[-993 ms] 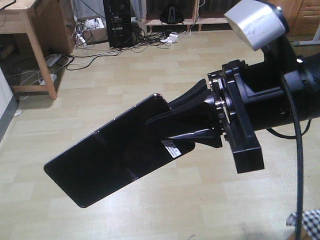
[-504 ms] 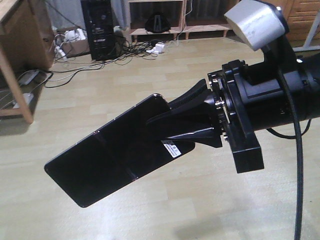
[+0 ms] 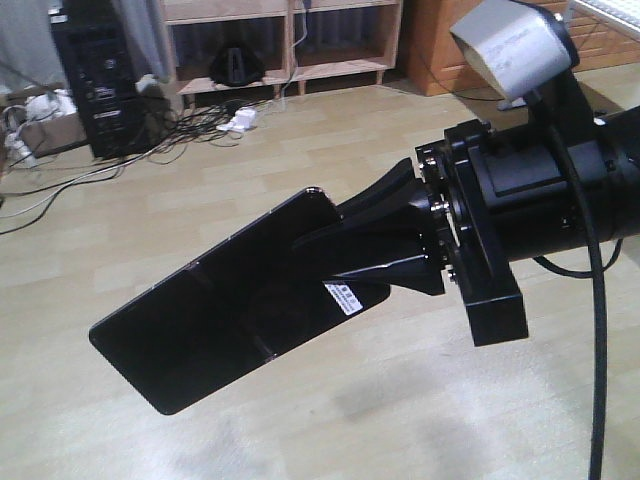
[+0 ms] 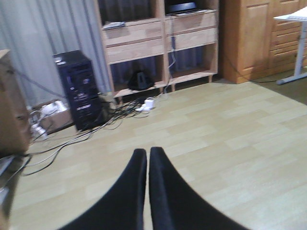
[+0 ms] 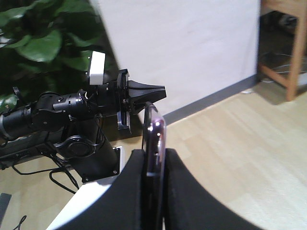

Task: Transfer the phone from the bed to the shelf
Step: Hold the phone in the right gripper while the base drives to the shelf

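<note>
The black phone point(image 3: 220, 320) with its white barcode sticker hangs in the air over the wood floor, my right gripper point(image 3: 318, 225) shut on one end of it. In the right wrist view the phone point(image 5: 154, 129) stands edge-on with a pinkish rim, pinched between the two black fingers of my right gripper point(image 5: 154, 152). My left gripper point(image 4: 147, 151) is shut with nothing in it, and shows from the side as the left gripper point(image 5: 153, 91). The light-wood shelf point(image 4: 144, 43) stands against the far wall, the shelf point(image 3: 290, 40) low at the top of the front view. The bed is out of view.
A black computer tower point(image 4: 79, 91) stands left of the shelf with cables point(image 3: 150, 140) spread over the floor. An orange-brown cabinet point(image 4: 249, 38) and a white desk leg point(image 4: 300, 52) are to the right. A green plant point(image 5: 38, 43), white wall point(image 5: 192, 48) and table leg point(image 5: 292, 62) lie behind.
The background has slid left in the front view, so the base has turned right and the shelf has shifted left too. The phone stays held the same way in my right gripper.
</note>
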### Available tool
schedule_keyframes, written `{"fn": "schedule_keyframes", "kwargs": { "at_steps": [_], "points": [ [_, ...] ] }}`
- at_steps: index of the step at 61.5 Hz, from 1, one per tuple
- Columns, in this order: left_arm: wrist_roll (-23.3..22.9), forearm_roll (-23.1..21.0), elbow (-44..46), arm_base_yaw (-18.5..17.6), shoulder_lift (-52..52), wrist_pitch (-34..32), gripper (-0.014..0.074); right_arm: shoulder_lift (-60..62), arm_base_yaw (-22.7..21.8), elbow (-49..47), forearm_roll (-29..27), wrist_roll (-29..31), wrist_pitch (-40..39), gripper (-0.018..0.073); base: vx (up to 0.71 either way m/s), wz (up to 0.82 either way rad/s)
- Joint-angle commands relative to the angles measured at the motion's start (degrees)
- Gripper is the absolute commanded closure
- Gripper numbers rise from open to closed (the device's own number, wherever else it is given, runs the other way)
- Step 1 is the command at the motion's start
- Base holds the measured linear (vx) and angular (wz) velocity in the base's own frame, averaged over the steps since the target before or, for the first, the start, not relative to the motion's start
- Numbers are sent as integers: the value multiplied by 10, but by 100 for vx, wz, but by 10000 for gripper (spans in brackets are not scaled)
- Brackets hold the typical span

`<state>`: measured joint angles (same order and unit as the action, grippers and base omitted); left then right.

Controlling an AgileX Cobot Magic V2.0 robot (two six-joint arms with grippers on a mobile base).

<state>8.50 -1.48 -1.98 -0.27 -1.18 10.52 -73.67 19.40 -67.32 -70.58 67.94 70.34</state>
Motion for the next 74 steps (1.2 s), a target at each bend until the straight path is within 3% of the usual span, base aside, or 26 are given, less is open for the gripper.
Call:
{"fn": "schedule_keyframes", "kwargs": {
  "at_steps": [1, 74],
  "points": [
    [-3, -5, 13, -3, -2, -41, 595, 15, -2, -15, -53, 0, 34, 561, 44, -30],
    [-3, -5, 13, -3, -2, -41, 595, 15, -2, -15, -53, 0, 33, 561, 48, -19]
  ]
}}
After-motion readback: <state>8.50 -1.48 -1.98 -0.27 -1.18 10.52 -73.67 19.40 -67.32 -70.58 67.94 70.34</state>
